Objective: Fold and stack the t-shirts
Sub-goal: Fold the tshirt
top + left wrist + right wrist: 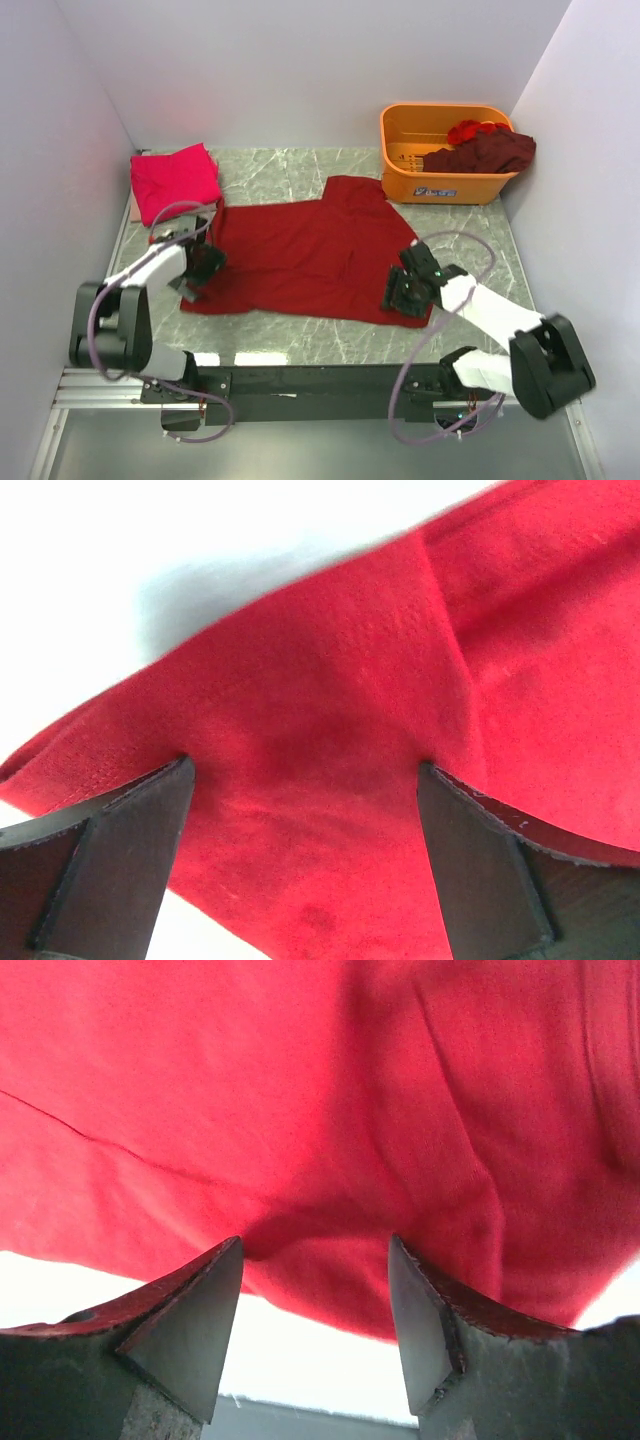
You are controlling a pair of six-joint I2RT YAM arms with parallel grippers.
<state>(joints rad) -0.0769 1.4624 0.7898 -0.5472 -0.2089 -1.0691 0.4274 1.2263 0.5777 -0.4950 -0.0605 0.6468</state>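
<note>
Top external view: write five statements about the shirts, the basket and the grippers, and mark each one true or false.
1. The crimson shirt lies spread out on the table. True.
2. The pink shirt is in the orange basket. False: it lies folded at the table's far left corner.
3. The basket is empty. False: it holds dark maroon cloth and some red cloth.
4. The left gripper is open at the crimson shirt's left edge. True.
5. The right gripper is at the crimson shirt's far edge. False: it is at the near right corner.
</note>
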